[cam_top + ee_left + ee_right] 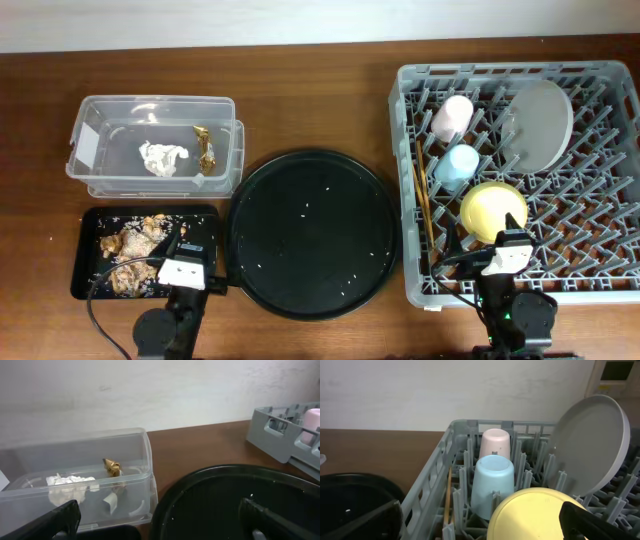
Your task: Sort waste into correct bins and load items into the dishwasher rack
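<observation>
- Listing the counter's contents: 3 kinds of waste, 2 bins, 5 items, 1 rack, 1 spare tray.
- Clear tub (120, 135), far-left corner: holds the white tissue (162, 157) and the gold foil wrapper (205, 145), lying apart on its floor.
- Shallow black tray (200, 228), near-left corner: holds the brownish food scraps (132, 248), heaped toward its left half.
- Dishwasher rack (520, 72), along the right edge: pink cup (451, 117) and blue cup (456, 165) upturned between pegs, one behind the other; yellow bowl (492, 208) upturned nearest the near edge; grey-green plate (540, 125) leaning on edge toward the far-right corner; chopsticks (424, 200) laid along the rack's left wall.
- Round black tray (310, 235), centre: bare apart from a few pale specks, too small to identify.
- Left gripper (178, 250), near edge, over the shallow tray's right end: fingers wide apart, nothing between them.
- Right gripper (510, 240), near edge, at the rack's near wall just by the bowl: fingers wide apart, nothing between them.
- Step in hand, by judgement: sorting and loading look finished; no waste or item lies loose on the counter.
- Next move, by judgement: none beyond parking both arms, unless the specks count as scraps.
- Open room: bare wood along the far edge and in the gap between tub and rack; the near edge is tight, since the trays and the rack crowd both arms.
</observation>
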Tool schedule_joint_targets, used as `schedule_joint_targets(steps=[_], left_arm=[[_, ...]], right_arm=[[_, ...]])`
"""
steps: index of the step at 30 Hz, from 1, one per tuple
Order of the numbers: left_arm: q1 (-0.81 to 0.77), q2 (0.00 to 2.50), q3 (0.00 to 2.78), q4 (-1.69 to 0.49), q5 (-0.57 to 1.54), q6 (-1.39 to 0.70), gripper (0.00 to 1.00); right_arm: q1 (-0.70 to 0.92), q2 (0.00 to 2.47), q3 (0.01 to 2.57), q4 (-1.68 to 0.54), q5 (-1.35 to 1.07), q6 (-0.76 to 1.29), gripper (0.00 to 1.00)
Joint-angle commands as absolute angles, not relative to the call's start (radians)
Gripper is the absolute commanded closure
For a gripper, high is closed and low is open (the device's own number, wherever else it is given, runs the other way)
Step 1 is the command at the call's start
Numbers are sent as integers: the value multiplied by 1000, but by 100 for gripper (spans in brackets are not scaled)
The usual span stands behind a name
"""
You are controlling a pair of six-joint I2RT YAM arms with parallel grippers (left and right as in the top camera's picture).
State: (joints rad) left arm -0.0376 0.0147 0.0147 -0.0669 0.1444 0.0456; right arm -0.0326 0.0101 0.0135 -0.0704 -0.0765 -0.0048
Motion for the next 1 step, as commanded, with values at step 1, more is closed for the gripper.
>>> schedule_joint_targets(steps=[1], left_arm=[[-41, 5, 9, -69, 134, 62, 0]], right_arm=[[-27, 4, 6, -72, -75, -11, 2]])
